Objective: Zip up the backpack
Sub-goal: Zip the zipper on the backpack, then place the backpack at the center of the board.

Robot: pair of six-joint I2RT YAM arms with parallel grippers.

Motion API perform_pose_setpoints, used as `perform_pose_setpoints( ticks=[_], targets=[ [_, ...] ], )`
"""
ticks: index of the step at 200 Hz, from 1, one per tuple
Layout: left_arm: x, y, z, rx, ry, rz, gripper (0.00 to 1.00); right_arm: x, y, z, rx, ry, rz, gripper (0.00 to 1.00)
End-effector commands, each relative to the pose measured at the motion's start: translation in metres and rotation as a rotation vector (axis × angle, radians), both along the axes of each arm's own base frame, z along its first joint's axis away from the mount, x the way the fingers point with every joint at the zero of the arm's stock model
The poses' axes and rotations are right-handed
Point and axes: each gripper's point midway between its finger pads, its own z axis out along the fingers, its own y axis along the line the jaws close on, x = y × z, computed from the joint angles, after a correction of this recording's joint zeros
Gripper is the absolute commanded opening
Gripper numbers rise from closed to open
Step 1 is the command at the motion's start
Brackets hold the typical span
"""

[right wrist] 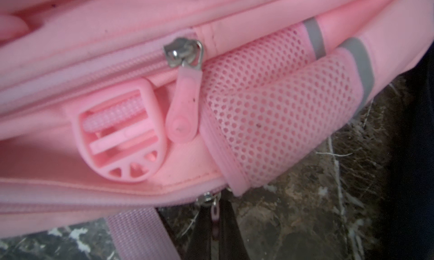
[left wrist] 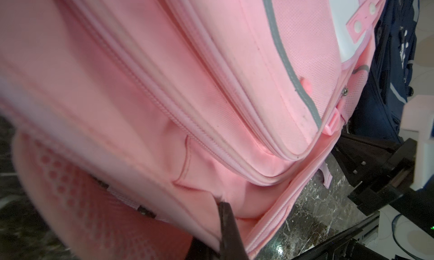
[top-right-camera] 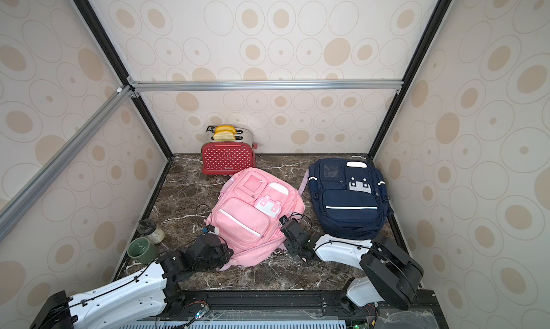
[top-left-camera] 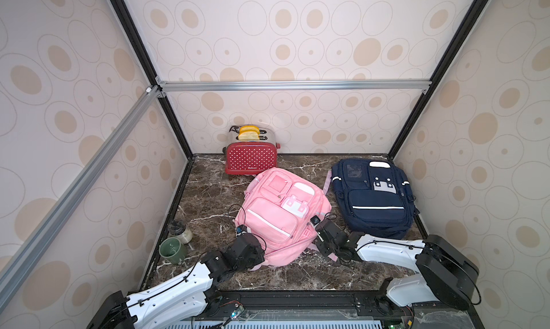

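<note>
Toast (top-left-camera: 249, 132) in toaster (top-left-camera: 251, 162) behind pink backpack (top-left-camera: 276, 220)

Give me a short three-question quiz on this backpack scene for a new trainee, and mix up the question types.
1. True or false: bread slices sit in the red toaster.
2. The left pincer is: A, shut on the pink backpack fabric; B, open beside it; C, lifted clear of it.
3. Fill in: the right pincer is shut on a zipper ____.
Key: 1 true; 2 A; 3 zipper pull.
</note>
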Motion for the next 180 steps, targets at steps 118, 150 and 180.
perform_pose_setpoints(
  ticks=[118,150,180],
  targets=[
    [-0.004,-0.021,-0.027,-0.025,0.071,-0.043,0.0,0.097,-0.021,0.014,-0.125,-0.087,-0.121,0.0],
    [-0.001,-0.049,-0.029,0.021,0.071,-0.103,0.05,0.104,-0.018,0.014,-0.079,-0.059,-0.118,0.0],
    [0.009,-0.065,-0.03,0.017,0.065,-0.116,0.19,0.112,-0.011,0.015,-0.06,-0.048,-0.092,0.0]
  ],
)
